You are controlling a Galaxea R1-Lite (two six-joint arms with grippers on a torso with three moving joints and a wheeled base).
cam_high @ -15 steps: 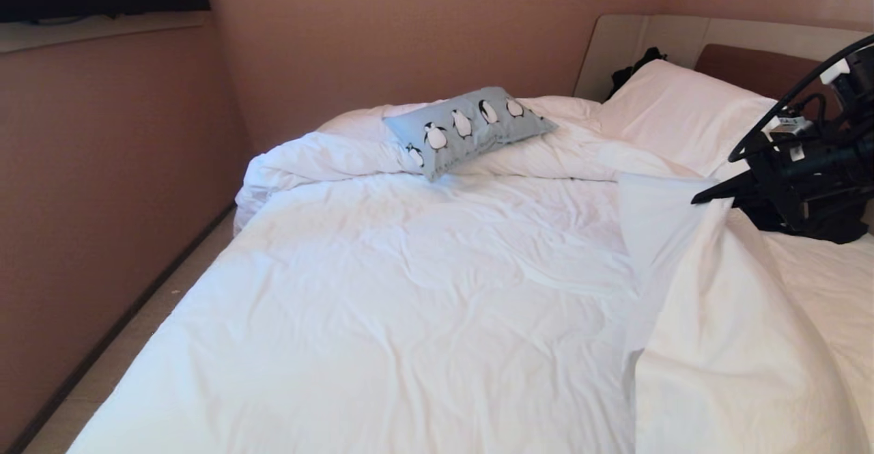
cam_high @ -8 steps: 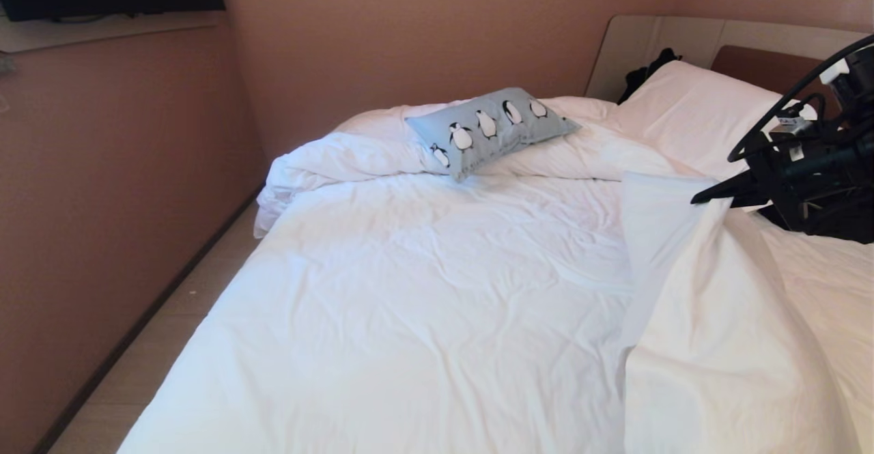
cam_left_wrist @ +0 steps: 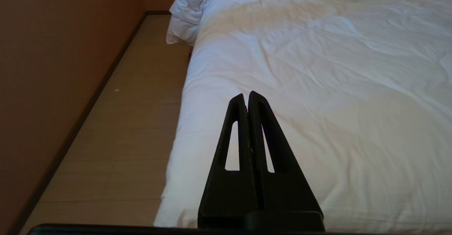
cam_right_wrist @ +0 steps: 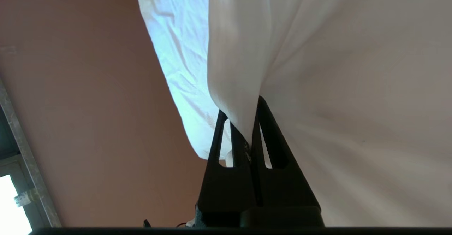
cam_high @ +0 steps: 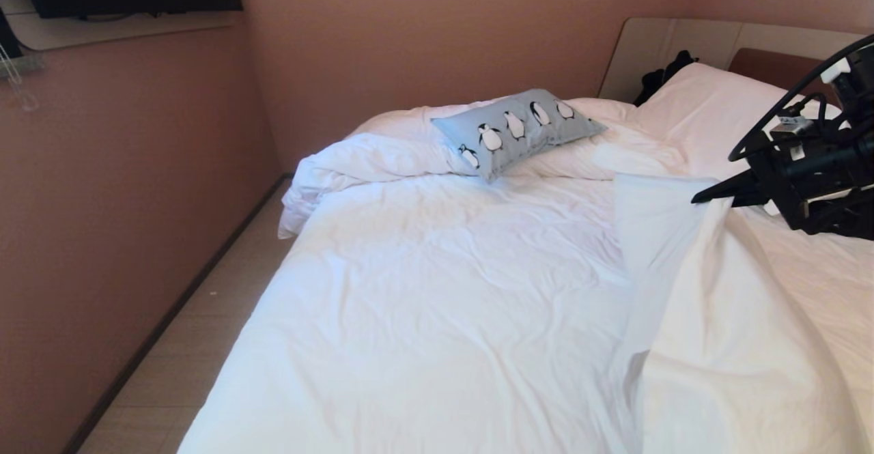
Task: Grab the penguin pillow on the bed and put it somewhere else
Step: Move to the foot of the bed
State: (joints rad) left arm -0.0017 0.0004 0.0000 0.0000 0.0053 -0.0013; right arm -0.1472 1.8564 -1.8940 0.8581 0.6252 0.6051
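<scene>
From the head view, the penguin pillow [cam_high: 517, 131] is lying untouched on the bunched duvet [cam_high: 382, 160] at the far side of the bed [cam_high: 437, 290], near the white pillow [cam_high: 710, 109]. The right claw [cam_high: 703, 196] is pinching a lifted white sheet [cam_high: 689, 270] — probably to clear the bedding.

At the left wrist, the left claw [cam_left_wrist: 247, 95] is hanging pressed together and empty over the bed's edge beside the floor [cam_left_wrist: 116, 129] — parked, it seems.

At the right wrist, the right claw is gripping the sheet's fold, its hold partly hidden by cloth.
</scene>
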